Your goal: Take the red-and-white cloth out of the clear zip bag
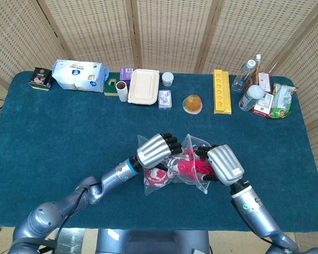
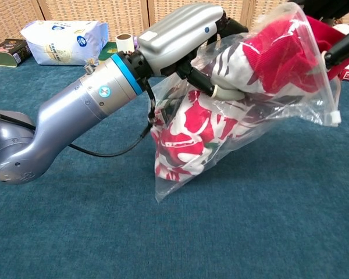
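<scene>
The clear zip bag (image 2: 262, 125) hangs above the blue table between my two hands, its closed bottom corner drooping to the lower left. The red-and-white cloth (image 2: 189, 131) fills it, bunched red toward the zip mouth on the right. My left hand (image 2: 177, 32) grips the bag's upper left part from above. In the head view the left hand (image 1: 155, 150) and right hand (image 1: 224, 163) face each other across the bag (image 1: 155, 186). My right hand's dark fingers (image 2: 337, 51) reach into the bag's mouth and hold the red end of the cloth (image 1: 191, 167).
Along the table's far edge stand a tissue pack (image 1: 78, 75), a lidded food box (image 1: 143, 86), a small tin (image 1: 41, 79), an orange fruit (image 1: 192, 102), a yellow tray (image 1: 221, 91), bottles (image 1: 244, 74) and snack packets (image 1: 280, 100). Wicker screens stand behind the table.
</scene>
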`<action>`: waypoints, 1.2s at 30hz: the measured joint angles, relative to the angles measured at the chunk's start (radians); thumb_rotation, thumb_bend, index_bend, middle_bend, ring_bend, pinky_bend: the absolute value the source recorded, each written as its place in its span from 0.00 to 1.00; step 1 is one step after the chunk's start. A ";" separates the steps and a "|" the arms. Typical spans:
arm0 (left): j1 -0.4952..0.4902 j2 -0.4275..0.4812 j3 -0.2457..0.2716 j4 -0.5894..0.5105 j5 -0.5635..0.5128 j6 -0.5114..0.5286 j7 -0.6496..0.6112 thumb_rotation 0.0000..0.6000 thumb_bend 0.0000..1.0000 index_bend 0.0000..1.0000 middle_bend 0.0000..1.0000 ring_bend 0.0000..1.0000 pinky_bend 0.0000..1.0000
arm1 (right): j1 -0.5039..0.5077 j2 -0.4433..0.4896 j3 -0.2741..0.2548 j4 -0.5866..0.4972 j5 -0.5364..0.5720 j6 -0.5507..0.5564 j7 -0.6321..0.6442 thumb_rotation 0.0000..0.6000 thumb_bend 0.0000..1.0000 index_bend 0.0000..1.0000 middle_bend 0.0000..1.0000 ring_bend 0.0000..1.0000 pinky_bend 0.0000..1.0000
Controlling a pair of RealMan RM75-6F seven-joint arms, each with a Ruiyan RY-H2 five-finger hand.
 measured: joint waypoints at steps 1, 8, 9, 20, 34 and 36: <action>0.000 0.010 -0.002 -0.024 -0.004 -0.010 0.004 1.00 0.06 0.19 0.36 0.25 0.36 | 0.001 -0.001 0.001 0.004 0.005 -0.005 0.006 1.00 0.31 0.73 0.59 0.70 0.63; -0.003 0.119 -0.017 -0.250 -0.027 -0.097 0.047 0.63 0.02 0.12 0.26 0.14 0.26 | 0.006 -0.001 0.008 0.022 0.044 -0.023 0.026 1.00 0.31 0.73 0.59 0.70 0.63; -0.003 0.141 -0.020 -0.290 -0.031 -0.113 0.055 0.61 0.02 0.11 0.26 0.14 0.26 | 0.006 -0.001 0.009 0.024 0.048 -0.024 0.028 1.00 0.31 0.73 0.59 0.70 0.63; 0.032 0.330 -0.018 -0.522 -0.039 -0.168 0.127 0.59 0.02 0.10 0.25 0.14 0.26 | 0.006 0.010 0.001 0.064 0.087 -0.049 0.019 1.00 0.31 0.73 0.59 0.70 0.63; 0.109 0.602 0.085 -0.643 -0.165 -0.464 0.542 0.85 0.09 0.10 0.19 0.09 0.24 | 0.009 -0.026 -0.043 0.175 0.088 -0.103 0.016 1.00 0.31 0.73 0.59 0.70 0.62; 0.111 0.616 0.088 -0.651 -0.209 -0.533 0.596 0.86 0.09 0.10 0.18 0.07 0.23 | 0.013 -0.036 -0.044 0.183 0.088 -0.109 0.013 1.00 0.31 0.73 0.59 0.70 0.62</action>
